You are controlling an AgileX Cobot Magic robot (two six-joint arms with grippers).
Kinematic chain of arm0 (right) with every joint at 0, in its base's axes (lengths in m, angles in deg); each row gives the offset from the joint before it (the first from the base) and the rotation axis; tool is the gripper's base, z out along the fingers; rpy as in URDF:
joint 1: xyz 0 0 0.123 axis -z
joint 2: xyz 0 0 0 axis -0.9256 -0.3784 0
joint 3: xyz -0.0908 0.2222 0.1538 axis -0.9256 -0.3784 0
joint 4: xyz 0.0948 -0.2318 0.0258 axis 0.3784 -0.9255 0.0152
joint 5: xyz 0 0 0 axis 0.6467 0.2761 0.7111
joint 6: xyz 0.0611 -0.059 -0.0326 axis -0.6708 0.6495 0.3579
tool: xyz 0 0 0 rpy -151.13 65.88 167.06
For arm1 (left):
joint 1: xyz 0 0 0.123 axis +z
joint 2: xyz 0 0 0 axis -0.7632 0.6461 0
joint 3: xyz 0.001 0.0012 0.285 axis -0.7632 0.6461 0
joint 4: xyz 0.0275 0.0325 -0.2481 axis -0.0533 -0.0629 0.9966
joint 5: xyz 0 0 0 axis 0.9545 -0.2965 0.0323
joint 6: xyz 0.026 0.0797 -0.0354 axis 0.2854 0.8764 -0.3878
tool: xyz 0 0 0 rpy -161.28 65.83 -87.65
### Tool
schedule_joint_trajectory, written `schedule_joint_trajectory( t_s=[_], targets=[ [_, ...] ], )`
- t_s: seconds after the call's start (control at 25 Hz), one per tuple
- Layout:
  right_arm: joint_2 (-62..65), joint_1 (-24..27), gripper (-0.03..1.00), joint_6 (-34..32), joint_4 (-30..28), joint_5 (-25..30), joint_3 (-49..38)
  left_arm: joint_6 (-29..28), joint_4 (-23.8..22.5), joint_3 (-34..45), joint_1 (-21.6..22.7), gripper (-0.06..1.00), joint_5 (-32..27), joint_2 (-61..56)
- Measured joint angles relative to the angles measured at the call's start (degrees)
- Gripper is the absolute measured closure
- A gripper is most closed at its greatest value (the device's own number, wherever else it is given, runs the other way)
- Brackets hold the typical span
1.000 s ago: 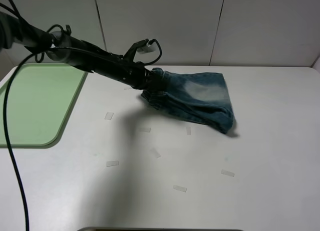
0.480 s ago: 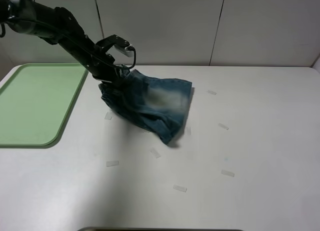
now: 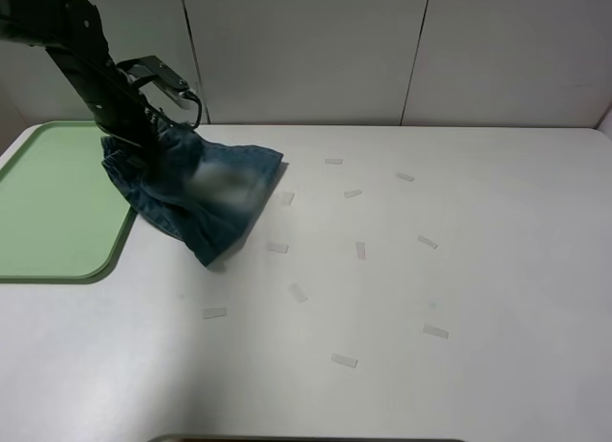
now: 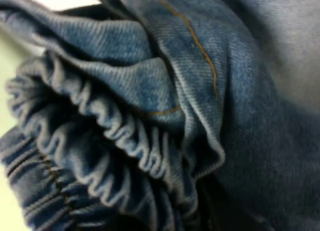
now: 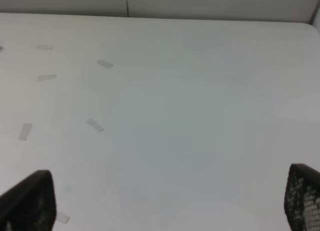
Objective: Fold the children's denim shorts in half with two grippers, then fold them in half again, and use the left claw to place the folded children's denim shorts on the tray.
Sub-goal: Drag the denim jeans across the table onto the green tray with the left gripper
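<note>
The shorts (image 3: 196, 191) hang folded from the left pincer (image 3: 134, 136), which is clamped on their gathered waistband at the upper left end. The bundle lies near the worktop's (image 3: 402, 289) far left corner, straddling the right rim of the tray (image 3: 57, 198): the waistband end sits over the tray's edge, the rest over bare worktop. Its long axis slants from that gripped end down toward the near right, ending in a blunt corner that points at the worktop's near edge. A paler faded patch shows mid-bundle, though the cloth is blurred there and pockets or patch cannot be made out.

In the left wrist view the shorts (image 4: 165, 116) fill the picture, elastic ruffles and orange stitching close up; the fingers themselves are hidden by denim. The left arm (image 3: 76, 50) is cut off at the picture's top left corner.

The right pincer (image 5: 165, 201) stands wide and holds nothing; only its two black fingertips (image 5: 30, 201) show at the picture's corners, over bare worktop. Small pale tape strips (image 3: 344, 361) are scattered across the worktop's middle and right.
</note>
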Motion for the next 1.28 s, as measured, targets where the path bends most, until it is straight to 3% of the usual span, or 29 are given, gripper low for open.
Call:
schedule_joint_trajectory(
  t_s=[0.24,0.48,0.76,0.92,1.28],
  targets=[
    [0.0,0.0,0.27,0.0,0.0,0.0,0.0,-10.2,-11.7,0.0,3.3,0.81,-2.1,-0.1],
    [0.0,0.0,0.27,0.0,0.0,0.0,0.0,-14.8,-16.1,0.0,6.3,0.81,-5.5,-0.1],
    [0.0,0.0,0.27,0.0,0.0,0.0,0.0,-16.1,-17.9,0.0,10.9,0.81,-5.9,-0.1],
    [0.0,0.0,0.27,0.0,0.0,0.0,0.0,-17.9,-18.6,0.0,13.1,0.81,-3.3,-0.1],
    [0.0,0.0,0.27,0.0,0.0,0.0,0.0,-18.4,-19.9,0.0,15.2,0.81,-1.6,-0.1]
  ],
)
